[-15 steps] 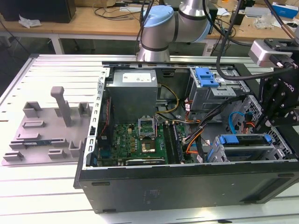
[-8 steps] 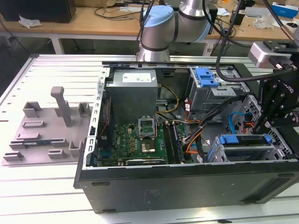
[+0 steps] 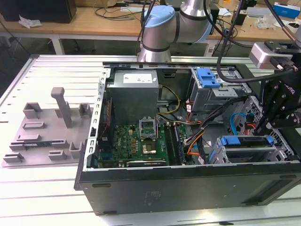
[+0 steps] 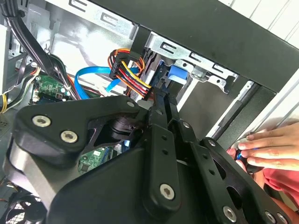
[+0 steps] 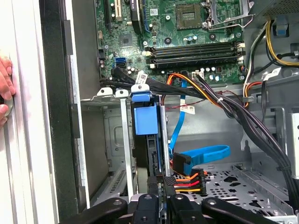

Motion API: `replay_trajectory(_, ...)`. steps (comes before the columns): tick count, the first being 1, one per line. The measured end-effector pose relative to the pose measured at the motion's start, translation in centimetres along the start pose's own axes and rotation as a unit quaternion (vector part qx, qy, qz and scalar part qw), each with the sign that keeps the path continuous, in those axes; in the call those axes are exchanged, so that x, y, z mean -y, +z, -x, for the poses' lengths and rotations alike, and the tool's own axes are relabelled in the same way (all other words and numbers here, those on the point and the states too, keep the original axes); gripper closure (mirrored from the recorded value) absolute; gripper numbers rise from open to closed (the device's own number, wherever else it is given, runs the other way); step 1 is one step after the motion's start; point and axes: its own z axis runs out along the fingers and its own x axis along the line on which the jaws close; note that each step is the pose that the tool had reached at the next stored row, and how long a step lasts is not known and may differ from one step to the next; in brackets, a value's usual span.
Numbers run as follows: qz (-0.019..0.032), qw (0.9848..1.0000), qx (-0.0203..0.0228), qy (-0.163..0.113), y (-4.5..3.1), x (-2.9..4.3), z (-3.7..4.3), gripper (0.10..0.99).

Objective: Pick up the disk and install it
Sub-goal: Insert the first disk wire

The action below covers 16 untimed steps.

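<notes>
Claw (image 5: 162, 201) narrow, pinching disk (image 5: 145, 119) by near edge; disk stands on edge in drive cage (image 5: 107, 99) slot, long axis straight ahead of me.

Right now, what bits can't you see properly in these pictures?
1. Silver hard drive in its bright blue plastic carrier: the first wrist view shows it edge-on, with the label hidden between grey metal bay walls.
2. Green circuit board: in the second wrist view, mostly covered by the black gripper.
3. Person's hand: cut off by the picture edge in both wrist views.
</notes>
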Motion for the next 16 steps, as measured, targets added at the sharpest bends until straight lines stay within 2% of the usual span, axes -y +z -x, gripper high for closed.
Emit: replay_trajectory(16,0.0000,1.0000,0.0000,0.000,0.36,0.01,-0.20,0.922)
